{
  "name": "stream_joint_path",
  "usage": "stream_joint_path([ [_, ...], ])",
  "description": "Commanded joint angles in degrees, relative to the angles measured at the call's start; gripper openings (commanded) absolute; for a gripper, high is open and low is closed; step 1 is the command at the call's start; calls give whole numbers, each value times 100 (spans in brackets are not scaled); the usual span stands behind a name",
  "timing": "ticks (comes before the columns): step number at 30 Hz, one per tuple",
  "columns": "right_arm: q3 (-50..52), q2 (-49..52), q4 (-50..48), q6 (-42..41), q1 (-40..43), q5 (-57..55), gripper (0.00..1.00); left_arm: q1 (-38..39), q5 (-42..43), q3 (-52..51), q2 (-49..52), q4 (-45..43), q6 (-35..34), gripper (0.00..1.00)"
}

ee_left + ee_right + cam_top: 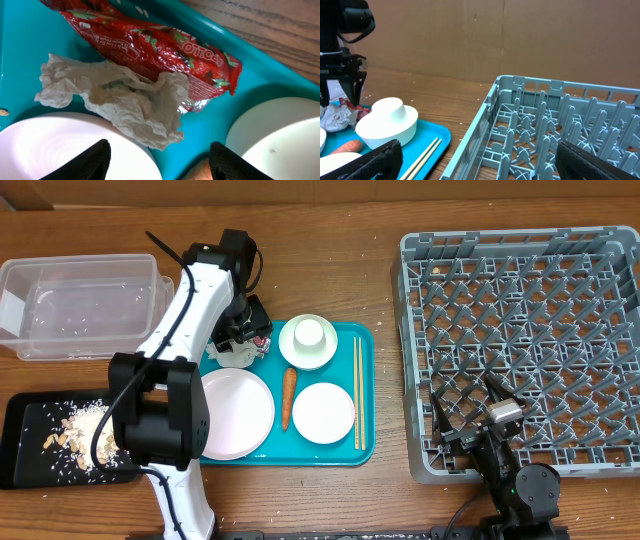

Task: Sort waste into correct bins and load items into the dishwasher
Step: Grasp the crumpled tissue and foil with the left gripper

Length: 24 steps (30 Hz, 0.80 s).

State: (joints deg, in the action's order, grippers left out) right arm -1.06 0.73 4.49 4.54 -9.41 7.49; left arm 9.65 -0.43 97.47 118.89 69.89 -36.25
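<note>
My left gripper (245, 338) hangs open over the teal tray's far left corner. Just ahead of its fingertips (92, 162) lies the crumpled white tissue (125, 97) against the shiny red wrapper (150, 45); nothing is between the jaws. The large plate (235, 412), smaller dish (323, 412) and orange carrot (288, 395) lie on the tray, with the cup (308, 333) upside down in the bowl (308, 355). My right gripper (470, 430) stands open at the near left corner of the grey dish rack (530, 340), holding nothing.
The clear tub (80, 305) stands at the far left. The black tray (20, 440) at the near left holds beige food scraps (75, 430). Chopsticks (357, 390) lie along the right side of the teal tray (365, 450).
</note>
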Motion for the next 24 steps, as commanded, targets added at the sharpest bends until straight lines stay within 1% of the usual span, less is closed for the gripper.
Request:
stream_joint_path([
  [1,59,-57,-31,0,22,-11,100,-35,-131,-260,-2,-131,-15,65],
  [7,59,-57,-31,0,22,-11,100,-157,-190,-326,-2,-442,-13,65],
  [11,59,-57,-31,0,22,-11,100,-280,-188,-326,0,-437,9,59],
  [14,59,-57,-31,0,22,-11,100,-326,-190,-341,4,-348,52,59],
  [21,59,-57,-31,0,22,-11,100,-323,-142,-772,4,-544,66,58],
  [22,59,-57,-31,0,22,-11,100,-326,-144,-857,4,-588,68,57],
  [24,59,-57,-31,0,22,-11,100,-326,-146,-990,4,-614,70,52],
])
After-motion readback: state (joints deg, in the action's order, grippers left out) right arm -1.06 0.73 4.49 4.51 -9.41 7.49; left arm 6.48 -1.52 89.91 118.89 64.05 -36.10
